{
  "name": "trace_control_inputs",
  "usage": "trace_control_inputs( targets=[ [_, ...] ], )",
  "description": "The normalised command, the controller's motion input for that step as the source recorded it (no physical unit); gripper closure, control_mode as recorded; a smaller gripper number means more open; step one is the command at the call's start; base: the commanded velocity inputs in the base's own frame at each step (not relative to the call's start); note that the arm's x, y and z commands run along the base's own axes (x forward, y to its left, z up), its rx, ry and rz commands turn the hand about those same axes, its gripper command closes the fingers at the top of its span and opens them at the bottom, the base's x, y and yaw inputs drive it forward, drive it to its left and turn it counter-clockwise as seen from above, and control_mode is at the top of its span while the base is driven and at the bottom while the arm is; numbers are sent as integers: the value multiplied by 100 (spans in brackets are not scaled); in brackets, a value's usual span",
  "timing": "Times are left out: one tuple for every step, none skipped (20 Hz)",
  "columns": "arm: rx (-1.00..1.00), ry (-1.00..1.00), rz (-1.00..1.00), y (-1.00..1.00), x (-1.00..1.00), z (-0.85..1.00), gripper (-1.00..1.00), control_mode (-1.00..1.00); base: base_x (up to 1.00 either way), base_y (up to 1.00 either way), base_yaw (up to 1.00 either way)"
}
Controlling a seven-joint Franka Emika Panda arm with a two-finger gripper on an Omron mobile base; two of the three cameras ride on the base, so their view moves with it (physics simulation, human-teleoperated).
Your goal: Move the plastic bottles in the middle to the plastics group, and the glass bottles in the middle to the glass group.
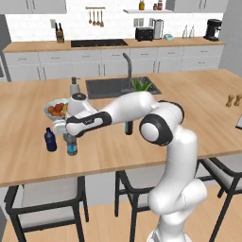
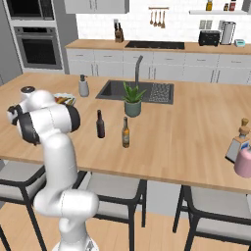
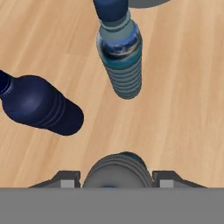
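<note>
Presently on the wooden counter (image 1: 179, 113): gripper (image 3: 117, 183) above the water bottle (image 3: 117, 169), one finger on each side of it, jaws part open; whether they press it cannot be told. Navy bottle (image 3: 37, 105) just beside the water bottle, upright. Pale-blue bottle (image 3: 120, 59) near it, beyond the navy one's side, upright, blue cap. Fruit bowl (image 1: 56, 108) behind that group. Dark beer bottle (image 2: 100, 124) and amber beer bottle (image 2: 126, 133) side by side, well apart from the water bottle, just before the potted plant (image 2: 132, 100) by the sink (image 2: 137, 91).
</note>
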Motion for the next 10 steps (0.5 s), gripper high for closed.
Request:
trace_control_inputs(
  targets=[
    [0,0,0,19,8,-39,100,-100,0,0,0],
    [0,0,0,10,1,-44,100,-100,0,0,0],
    [0,3,0,5,0,-47,100,-100,0,0,0],
    [0,9,0,0,3,-49,-100,-100,0,0,0],
    [0,8,0,0,0,-47,-100,-100,0,0,0],
    [0,5,0,-6,0,-40,-100,-100,0,0,0],
    [0,2,0,-15,0,-30,-100,-100,0,0,0],
    [0,0,0,-13,0,-24,-100,-100,0,0,0],
    [0,0,0,-17,-1,-16,-100,-100,0,0,0],
    [0,0,0,-14,-3,-11,-100,-100,0,0,0]
  ],
)
